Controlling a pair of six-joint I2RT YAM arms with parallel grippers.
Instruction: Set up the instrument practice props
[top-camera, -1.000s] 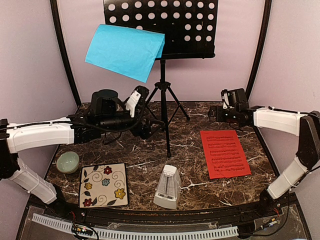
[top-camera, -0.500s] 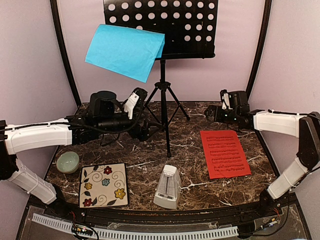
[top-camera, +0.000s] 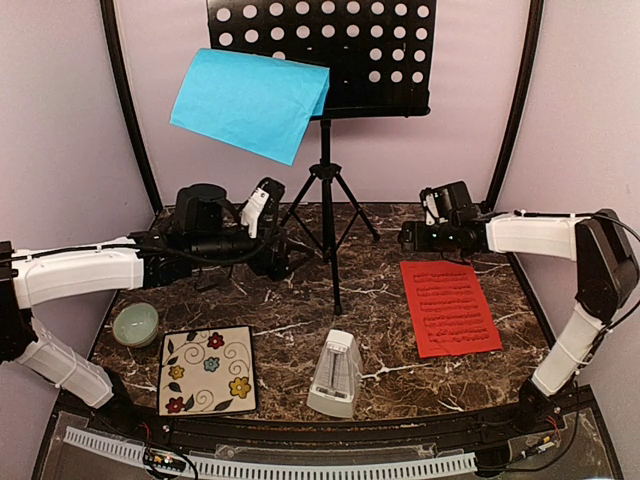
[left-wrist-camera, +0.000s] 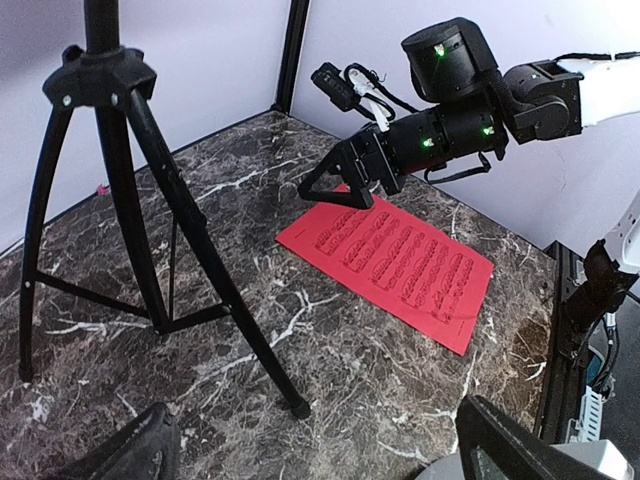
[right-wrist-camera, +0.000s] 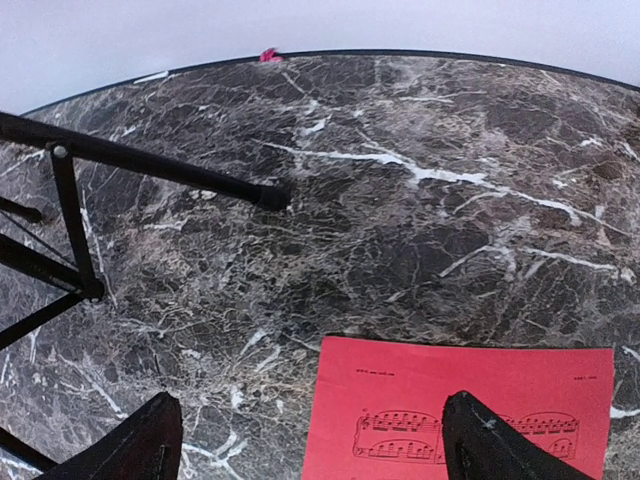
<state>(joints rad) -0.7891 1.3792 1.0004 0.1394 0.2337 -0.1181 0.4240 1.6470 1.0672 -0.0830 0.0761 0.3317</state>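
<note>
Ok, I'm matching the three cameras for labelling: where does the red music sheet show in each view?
Top external: the red music sheet lies flat, right of centre.
Left wrist: red music sheet just right of centre, seen at a slant.
Right wrist: red music sheet at the bottom edge, right of centre, cut off by the frame.
Shared landmark: the music stand tripod legs.

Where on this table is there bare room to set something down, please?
Bare marble runs between the music stand and the red sheet, down to the metronome; a patch lies behind the flowered tile. The front left is crowded by tile and green bowl, the rear left by the left arm.
</note>
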